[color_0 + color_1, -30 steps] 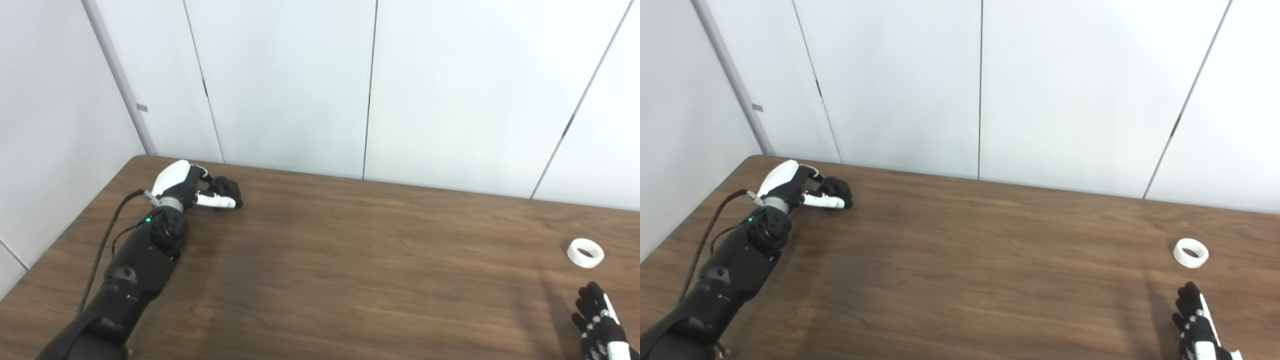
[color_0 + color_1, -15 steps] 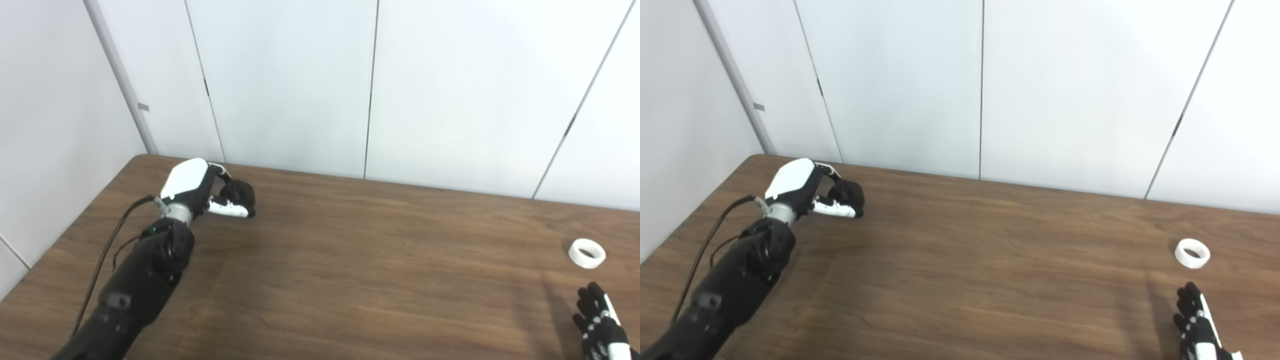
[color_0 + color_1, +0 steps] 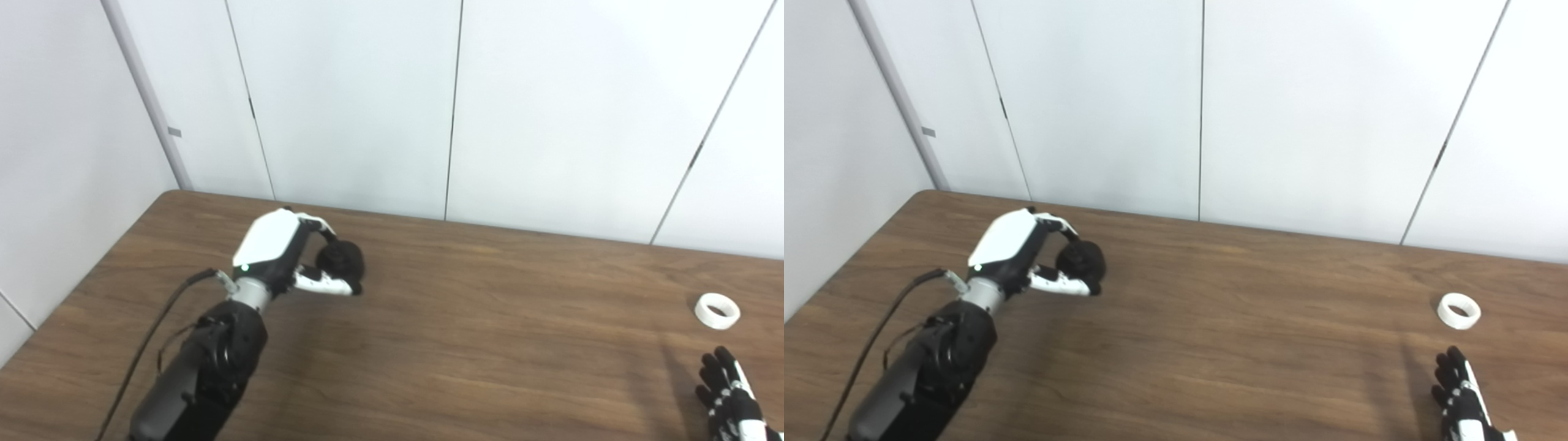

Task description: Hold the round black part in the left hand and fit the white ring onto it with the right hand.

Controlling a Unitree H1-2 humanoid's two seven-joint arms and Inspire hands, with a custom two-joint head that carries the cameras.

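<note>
Left hand [image 3: 288, 257] clamped round the round black part [image 3: 340, 262], fingers curled over it, thumb under, above the table [image 3: 465, 331]. Right hand [image 3: 1461, 401] at lower right edge, fingers spread, holding nothing; right eye view shows more table beyond it. White ring [image 3: 1458, 310] lies flat just past those fingertips, apart.

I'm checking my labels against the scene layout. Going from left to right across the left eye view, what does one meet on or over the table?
left hand → round black part held in its fingers → white ring lying on the table → right hand at the lower right corner.
</note>
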